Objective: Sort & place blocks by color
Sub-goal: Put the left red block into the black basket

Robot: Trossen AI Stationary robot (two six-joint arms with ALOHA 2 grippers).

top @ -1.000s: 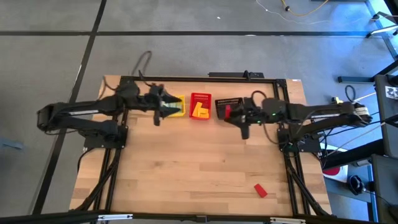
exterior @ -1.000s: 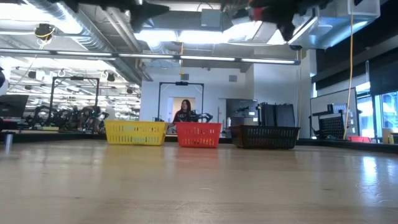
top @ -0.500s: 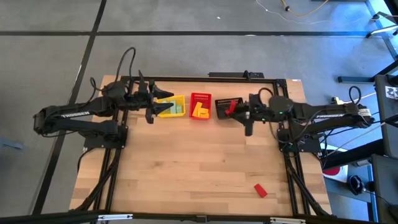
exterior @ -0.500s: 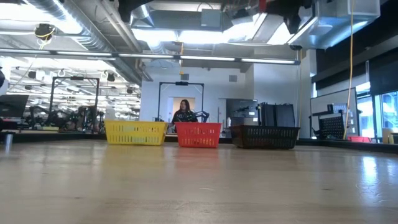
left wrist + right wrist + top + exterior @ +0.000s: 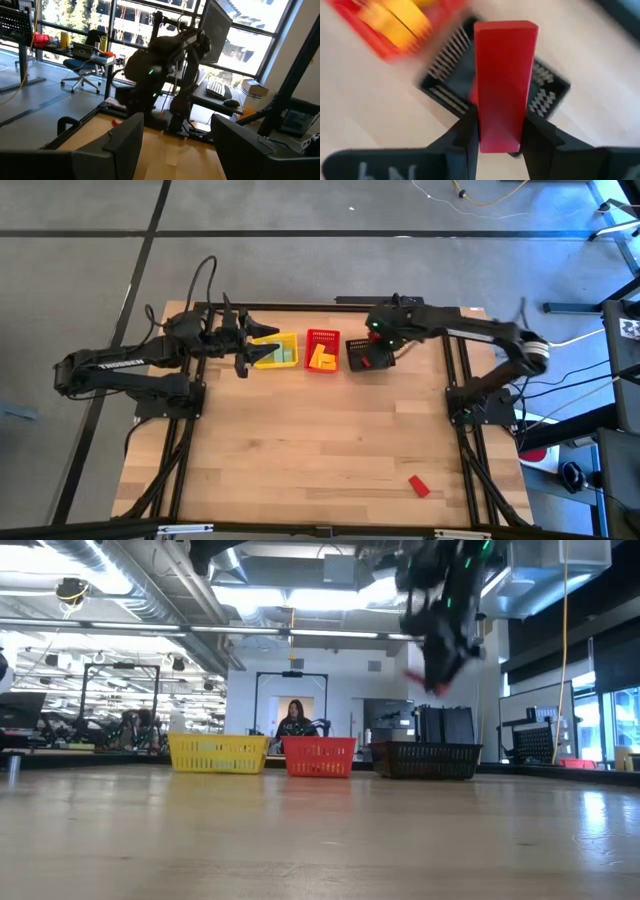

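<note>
- Three mesh baskets line the table's far edge: yellow basket (image 5: pixel 277 351), red basket (image 5: pixel 321 351), black basket (image 5: pixel 366 354).
- Right gripper (image 5: pixel 501 131) clamps a red block (image 5: pixel 503 82) above the black basket.
- Left gripper (image 5: pixel 243 346), fingers spread, hovers beside the yellow basket.
- One loose red block (image 5: pixel 419 486) lies near the table's front edge.

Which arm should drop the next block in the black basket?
Right. Its pincer is shut on a red block above the black basket; the left pincer is open and empty by the yellow basket.
</note>
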